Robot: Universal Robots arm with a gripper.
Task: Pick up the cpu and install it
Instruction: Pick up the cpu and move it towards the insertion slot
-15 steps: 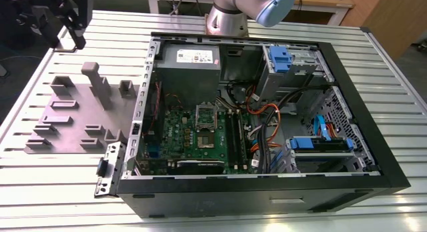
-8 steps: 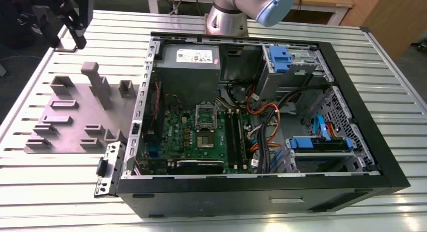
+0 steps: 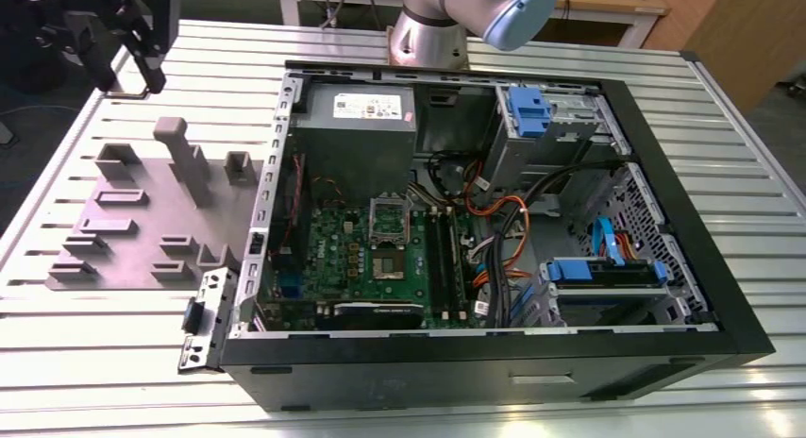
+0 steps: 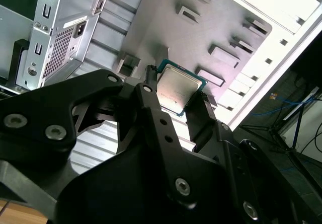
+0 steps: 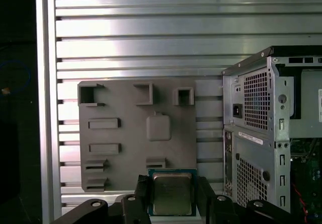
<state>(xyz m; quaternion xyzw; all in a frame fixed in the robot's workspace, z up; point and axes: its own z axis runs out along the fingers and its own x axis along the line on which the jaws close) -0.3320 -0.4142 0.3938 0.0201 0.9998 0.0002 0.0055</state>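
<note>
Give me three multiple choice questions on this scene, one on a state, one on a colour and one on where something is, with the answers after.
1. The computer case is:
A) shut by a side panel
B) open, its inside showing
C) wrapped in foil

2. The large circuit board in the case is:
A) red
B) white
C) green

3. The cpu is:
A) clamped in the gripper, clear of the moulded plate
B) lying flat on the plate
C) seated on the circuit board

Answers:
1 B: in the exterior view the case lies with its inside bare to the camera.
2 C: the board is plainly green in that view.
3 A: in both wrist views the gripper closes on two opposite edges of the cpu, with the plate behind it.
</note>
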